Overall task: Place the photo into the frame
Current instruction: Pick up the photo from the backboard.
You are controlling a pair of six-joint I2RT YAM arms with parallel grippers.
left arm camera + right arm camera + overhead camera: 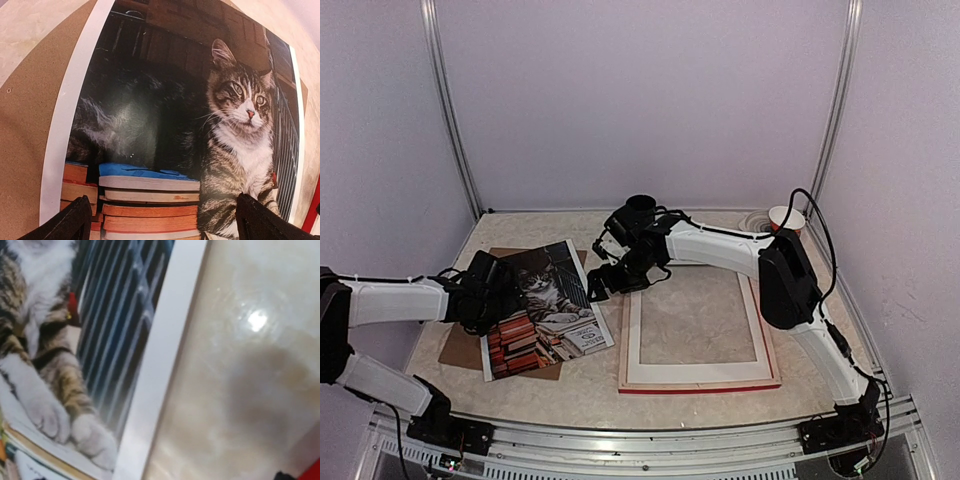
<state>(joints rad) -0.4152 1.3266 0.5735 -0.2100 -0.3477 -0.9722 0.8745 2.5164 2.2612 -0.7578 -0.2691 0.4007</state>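
Tabletop [590, 388] bears the photo [165, 125] beneath spread left jaws; right jaws beside it, also spread.

The left claw [506, 292] hides the far left corner of the photo [560, 312].

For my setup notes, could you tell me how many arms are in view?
2. The left arm reaches from the left over the photo; the right arm stretches from the near right to the far left corner of the frame. None appears hidden.
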